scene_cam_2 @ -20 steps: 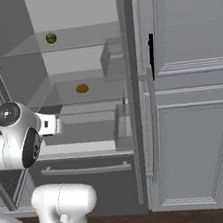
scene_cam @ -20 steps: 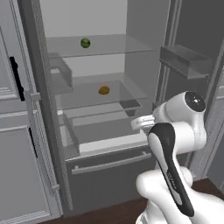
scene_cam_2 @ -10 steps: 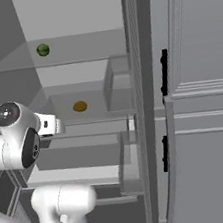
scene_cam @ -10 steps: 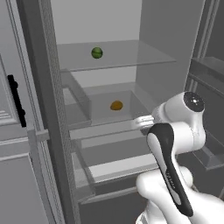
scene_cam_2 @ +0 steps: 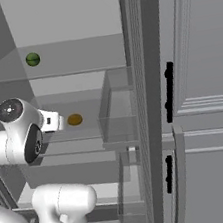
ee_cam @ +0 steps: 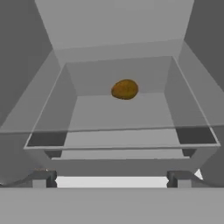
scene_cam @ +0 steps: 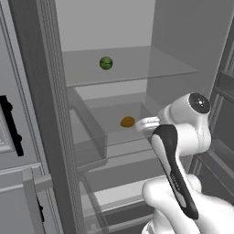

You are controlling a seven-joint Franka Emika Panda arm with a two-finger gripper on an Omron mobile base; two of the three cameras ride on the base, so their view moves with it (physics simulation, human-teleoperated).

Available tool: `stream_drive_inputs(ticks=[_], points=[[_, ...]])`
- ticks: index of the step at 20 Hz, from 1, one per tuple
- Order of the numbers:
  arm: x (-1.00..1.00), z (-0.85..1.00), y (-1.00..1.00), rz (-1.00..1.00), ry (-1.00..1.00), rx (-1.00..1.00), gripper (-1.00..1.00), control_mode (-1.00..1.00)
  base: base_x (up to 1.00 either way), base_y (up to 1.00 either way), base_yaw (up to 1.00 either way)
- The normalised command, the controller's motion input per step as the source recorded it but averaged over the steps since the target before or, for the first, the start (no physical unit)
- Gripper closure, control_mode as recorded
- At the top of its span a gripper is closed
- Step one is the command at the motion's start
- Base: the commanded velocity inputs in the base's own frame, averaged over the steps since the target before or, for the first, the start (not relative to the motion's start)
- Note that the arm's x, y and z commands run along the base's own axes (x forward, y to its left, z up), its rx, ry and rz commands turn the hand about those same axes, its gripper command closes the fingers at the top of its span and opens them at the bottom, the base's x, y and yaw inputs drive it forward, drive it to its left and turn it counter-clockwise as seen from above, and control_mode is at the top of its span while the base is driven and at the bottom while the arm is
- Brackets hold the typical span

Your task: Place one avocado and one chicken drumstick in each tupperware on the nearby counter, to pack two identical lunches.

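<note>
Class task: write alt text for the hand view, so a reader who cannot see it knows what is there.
A small mustard-brown avocado lies alone on a clear fridge shelf, seen from in front and slightly above. Grey fridge walls surround the shelf.

The avocado [ee_cam: 125, 89] is mustard-yellow shading to olive-brown, plain and unmarked. It lies on a clear, grey-tinted shelf. A round fruit [scene_cam: 106, 63] on the glass shelf [scene_cam: 151, 68] above is dark green. The fridge walls [scene_cam_2: 63, 9] are flat grey. The cabinet front [scene_cam_2: 203, 69] is light grey, its handle [scene_cam_2: 170, 92] black.
</note>
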Motion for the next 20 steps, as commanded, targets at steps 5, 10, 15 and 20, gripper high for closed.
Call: stream_drive_inputs(ticks=[5,10,15,20], points=[[0.91,0.03,-0.49,-0.25,0.17,-0.02,-1.00,-1.00,0.00,0.00,0.00],[0.15,-0.24,0.10,0.03,0.12,-0.03,-1.00,-1.00,0.00,0.00,0.00],[0.22,-0.31,0.04,0.33,0.15,-0.03,-1.00,-1.00,0.00,0.00,0.00],[0.33,-0.37,0.10,0.05,0.00,-0.01,-1.00,-1.00,0.00,0.00,0.00]])
